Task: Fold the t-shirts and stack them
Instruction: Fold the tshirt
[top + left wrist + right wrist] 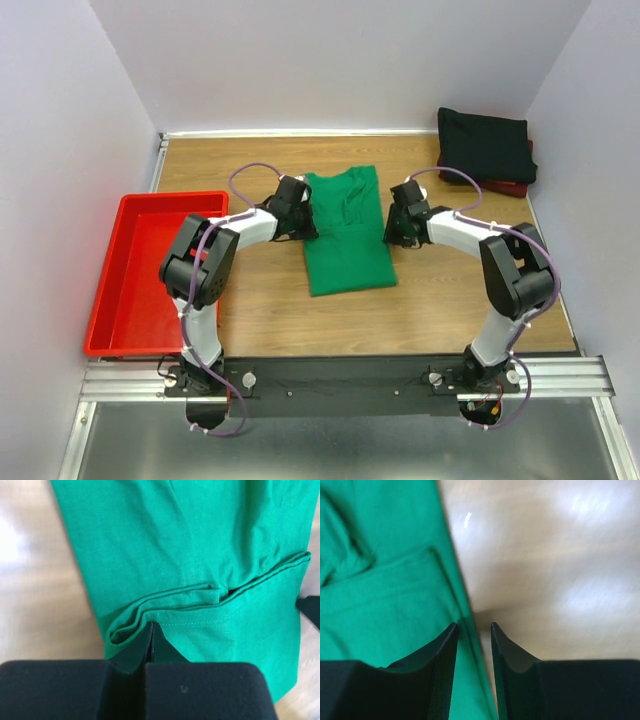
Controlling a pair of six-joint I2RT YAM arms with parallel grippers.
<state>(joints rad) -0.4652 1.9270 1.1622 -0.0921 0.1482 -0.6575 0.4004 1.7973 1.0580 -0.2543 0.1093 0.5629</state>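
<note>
Pale walls enclose a wooden table [270, 320], on which 1 red tray [150, 270] is set at the left edge. The left gripper [150, 626] is seen pressed shut on the layered left edge of the green t-shirt [347, 235], which is laid part-folded at the middle of the table, between the 2 arms. At the shirt's right edge the right gripper [474, 626] is held only narrowly open, 1 finger over cloth and 1 over wood, and nothing is seen clamped in it. In the far right corner the black t-shirt [485, 145] is stacked folded on the dark red t-shirt [515, 187]. If a lift were begun now, the cloth could be carried by 1 side only and the fold dragged askew, since the right jaws are not closed; some layers could also be shed from the left pinch. Counted: 3 t-shirts, 2 grippers, 1 tray.
</note>
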